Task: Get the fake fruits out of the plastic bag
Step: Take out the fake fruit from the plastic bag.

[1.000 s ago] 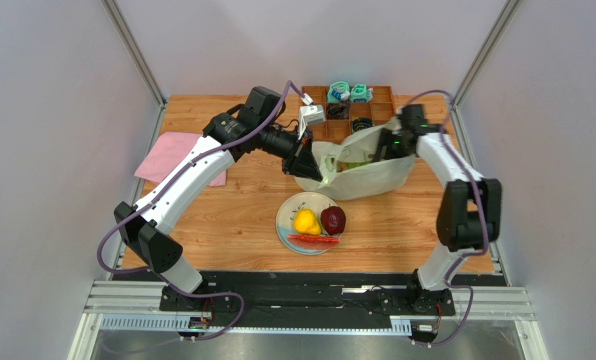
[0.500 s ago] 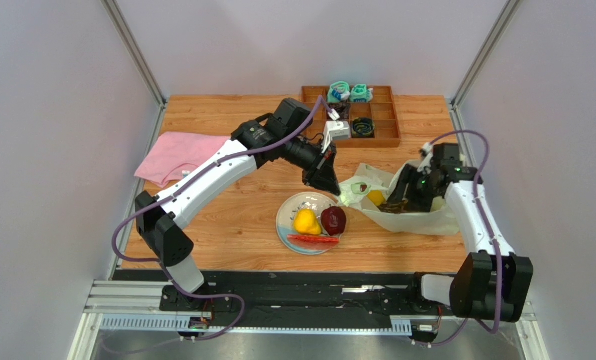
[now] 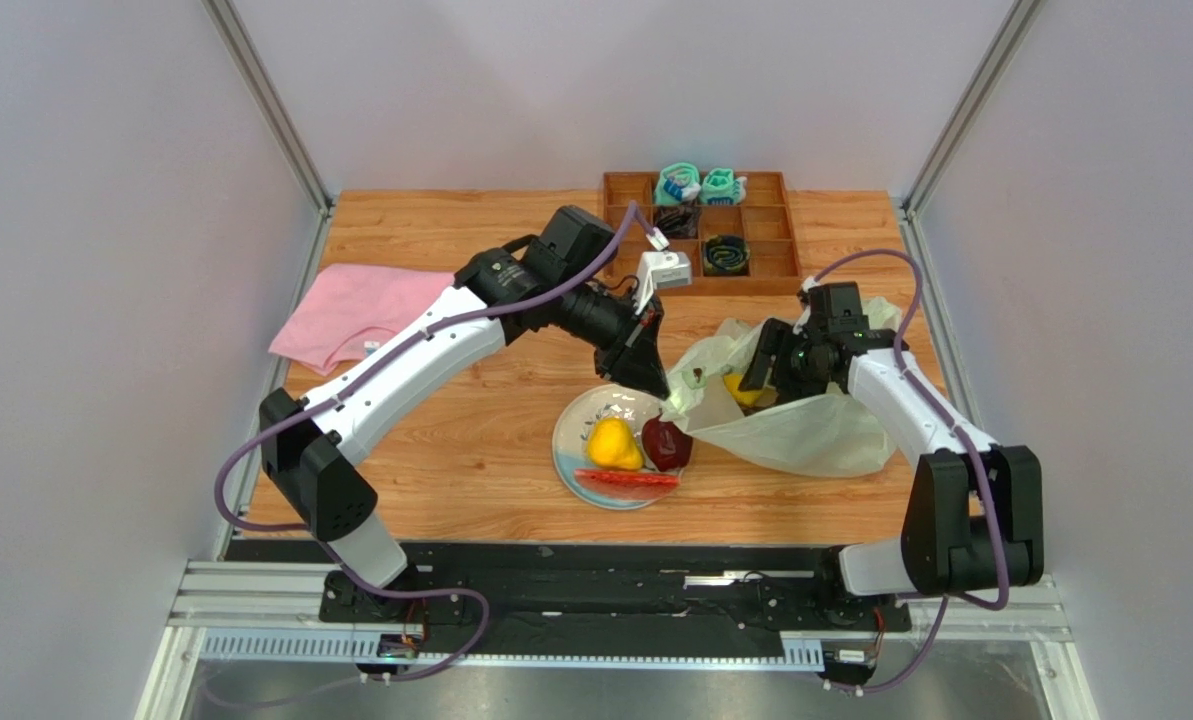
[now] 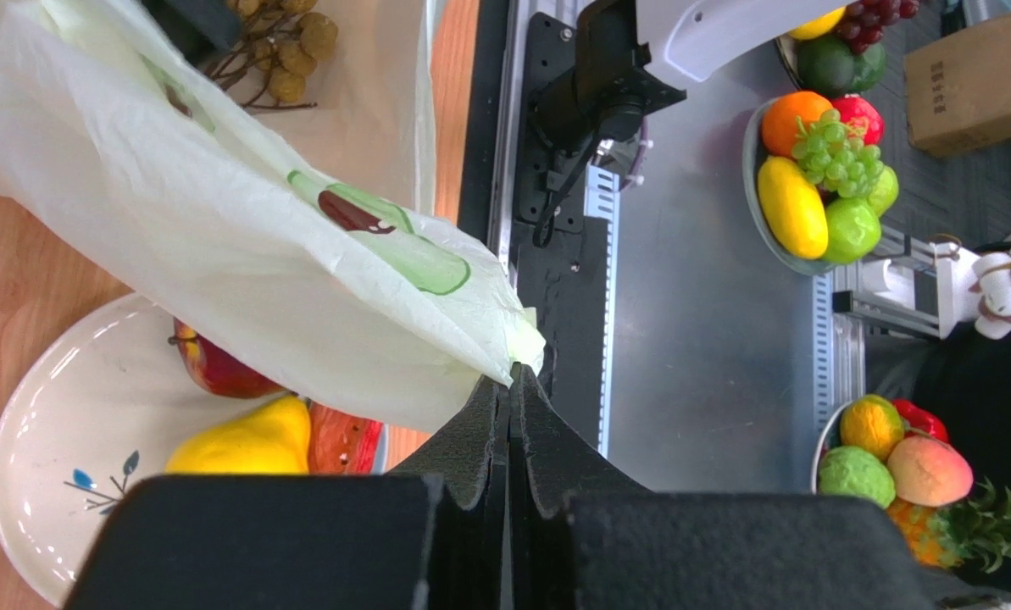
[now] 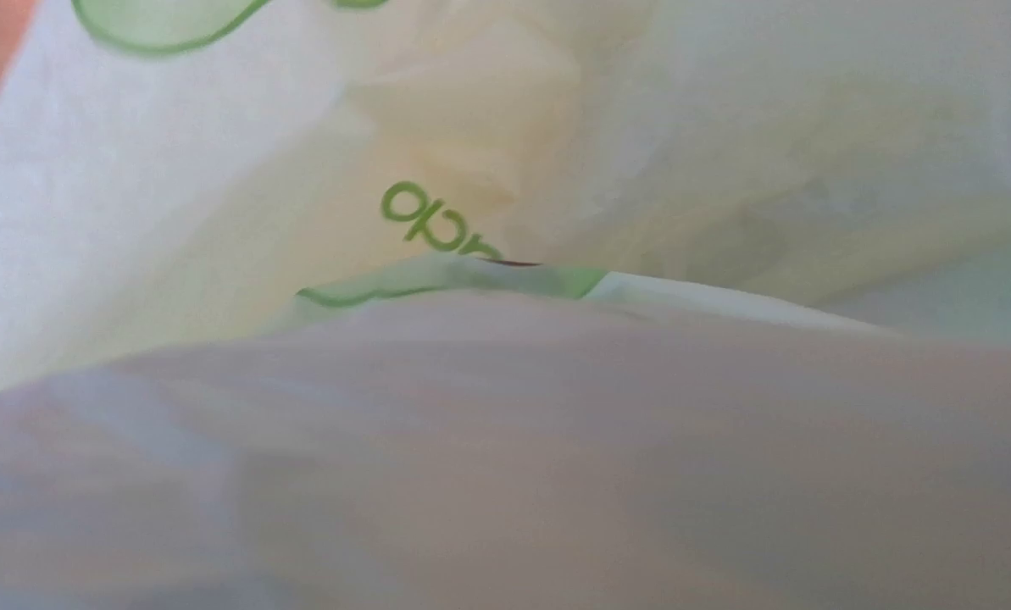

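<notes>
The plastic bag (image 3: 805, 428) lies crumpled right of the white plate (image 3: 575, 450). My left gripper (image 3: 643, 368) is shut on the bag's edge and holds it up over the plate's back rim; the pinch shows in the left wrist view (image 4: 513, 371). My right gripper (image 3: 763, 368) reaches into the bag's mouth, next to a yellow fruit (image 3: 742, 395) inside. The right wrist view shows only bag film (image 5: 498, 153), and its fingers are hidden. On the plate sit a yellow pear (image 3: 610, 443), a dark red round fruit (image 3: 668, 441) and a red slice (image 3: 626, 480).
A brown wooden tray (image 3: 775, 281) with teal and black small items stands at the back. A pink folded cloth (image 3: 354, 312) lies at the left. In the left wrist view, bowls of other fruit (image 4: 818, 178) sit beyond the table's front edge.
The bag has moved from the back of the table toward the front right. My left gripper came with its edge to the plate. My right arm swung forward, its gripper staying in the bag's mouth.
</notes>
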Tool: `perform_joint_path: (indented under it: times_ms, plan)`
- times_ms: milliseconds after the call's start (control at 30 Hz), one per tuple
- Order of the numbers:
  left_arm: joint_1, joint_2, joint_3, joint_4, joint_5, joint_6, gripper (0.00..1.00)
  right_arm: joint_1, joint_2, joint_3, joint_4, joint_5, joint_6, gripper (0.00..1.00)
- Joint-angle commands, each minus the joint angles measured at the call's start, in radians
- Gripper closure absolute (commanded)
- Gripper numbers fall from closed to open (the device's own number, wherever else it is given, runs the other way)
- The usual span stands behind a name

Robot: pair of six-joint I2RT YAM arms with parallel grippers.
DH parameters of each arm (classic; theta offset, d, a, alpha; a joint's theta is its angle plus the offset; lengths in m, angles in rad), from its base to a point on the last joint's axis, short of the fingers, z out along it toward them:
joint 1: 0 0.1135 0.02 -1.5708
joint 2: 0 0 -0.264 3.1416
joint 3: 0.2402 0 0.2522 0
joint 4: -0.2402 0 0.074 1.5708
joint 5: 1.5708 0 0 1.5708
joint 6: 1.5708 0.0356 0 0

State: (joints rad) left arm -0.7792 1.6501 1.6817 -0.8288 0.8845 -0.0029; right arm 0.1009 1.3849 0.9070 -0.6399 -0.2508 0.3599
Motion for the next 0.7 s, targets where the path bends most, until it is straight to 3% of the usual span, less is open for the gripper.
perform_joint_path:
  times_ms: [0, 67, 167, 200, 367, 467, 600, 667]
  plan:
    - [0.001, -0.042, -0.017, -0.023, -0.01, 0.029, 1.0, -0.122, -0.029, 0.102, 0.129, 0.209, 0.067, 0.32]
    - [0.001, -0.058, -0.057, 0.003, -0.027, 0.014, 1.0, -0.135, -0.056, 0.11, 0.085, 0.173, 0.039, 0.32]
    - [0.001, -0.05, -0.062, 0.008, -0.039, 0.007, 1.0, -0.107, -0.144, 0.08, 0.023, -0.002, 0.022, 0.33]
    - [0.001, -0.035, -0.056, 0.008, -0.064, 0.009, 1.0, -0.034, -0.168, 0.063, 0.031, -0.022, -0.01, 0.33]
    - [0.001, 0.01, 0.012, 0.037, -0.121, -0.042, 1.0, 0.097, -0.323, -0.039, -0.016, -0.094, -0.09, 0.31]
    - [0.001, 0.025, 0.052, 0.051, -0.102, -0.069, 1.0, 0.128, -0.351, -0.033, -0.11, -0.053, -0.163, 0.26]
    - [0.001, 0.033, 0.069, 0.063, -0.076, -0.081, 1.0, 0.155, -0.334, -0.008, -0.162, -0.05, -0.141, 0.41]
    - [0.001, 0.031, 0.079, 0.057, -0.088, -0.074, 1.0, 0.177, -0.328, 0.015, -0.182, -0.015, -0.122, 0.41]
